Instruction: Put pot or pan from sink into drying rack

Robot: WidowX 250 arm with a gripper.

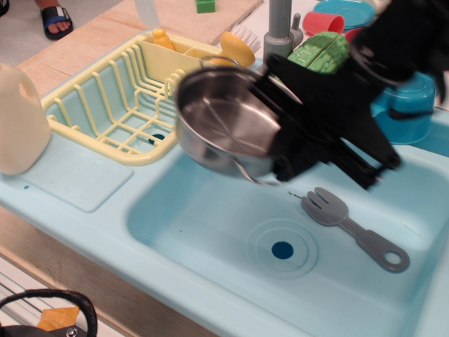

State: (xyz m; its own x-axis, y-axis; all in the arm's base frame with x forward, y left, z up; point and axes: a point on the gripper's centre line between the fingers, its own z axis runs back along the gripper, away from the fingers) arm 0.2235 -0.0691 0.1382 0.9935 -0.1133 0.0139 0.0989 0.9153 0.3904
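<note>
The shiny steel pot (226, 119) is tilted in the air above the left part of the light-blue sink (210, 232), close to the right end of the pale yellow drying rack (119, 105). My black gripper (284, 130) is shut on the pot's right rim and holds it up. One wire loop handle hangs under the pot. The sink's drain hole (282, 249) is uncovered.
A grey plastic fork (354, 228) lies in the sink at the right. A white jug (21, 119) stands at the left. The faucet (278, 28), a green gourd (319, 49), a blue cup (407, 105) and red cups stand behind the sink.
</note>
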